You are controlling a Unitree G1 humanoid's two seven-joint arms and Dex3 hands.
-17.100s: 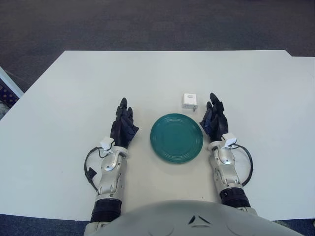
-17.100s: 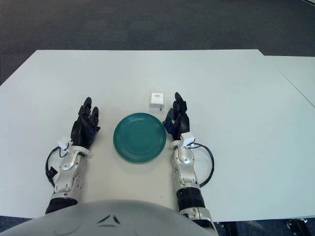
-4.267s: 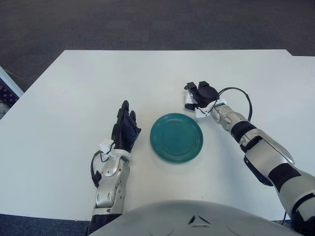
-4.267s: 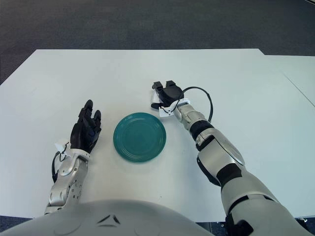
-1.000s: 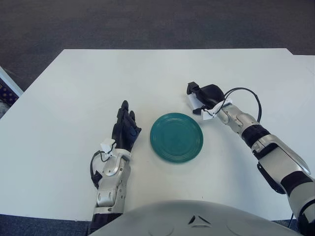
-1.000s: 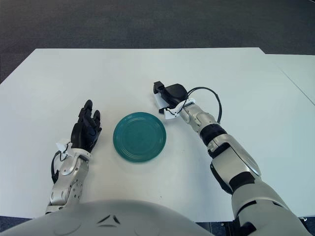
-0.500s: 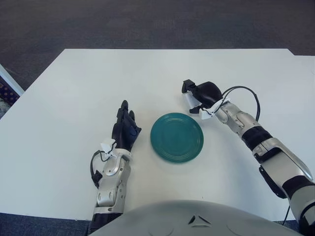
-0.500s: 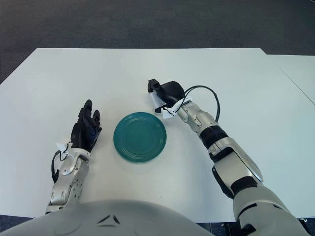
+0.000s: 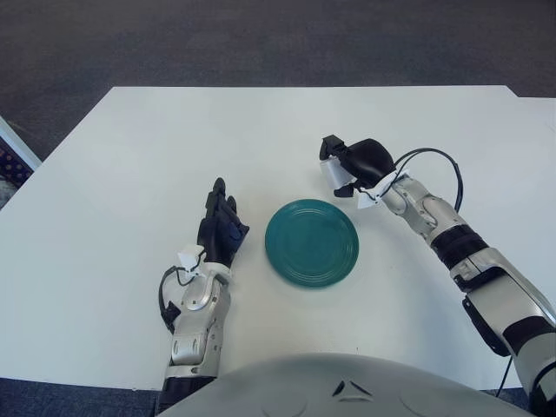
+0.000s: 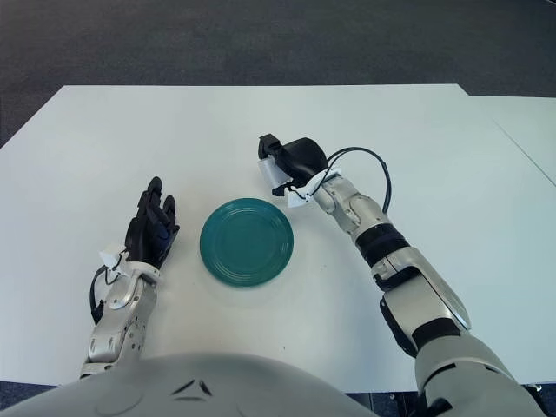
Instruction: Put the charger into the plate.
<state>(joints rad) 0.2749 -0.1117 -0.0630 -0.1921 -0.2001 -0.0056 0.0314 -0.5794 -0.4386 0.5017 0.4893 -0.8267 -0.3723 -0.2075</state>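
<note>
Right hand [image 9: 352, 168] has its fingers pinched on the white charger [image 9: 331, 174], held just beyond the teal plate [image 9: 312, 243]; let go now and it probably lands on the table [image 9: 130, 174], while left hand [image 9: 221, 230] idles left of the plate.

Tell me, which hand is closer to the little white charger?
Right. The right hand grips the charger beyond the plate; the left hand is left of the plate.

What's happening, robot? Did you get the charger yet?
Right hand shut on charger, held beyond the far right edge of the plate. Plate bare, nothing blocking. Left hand open, left of plate.
</note>
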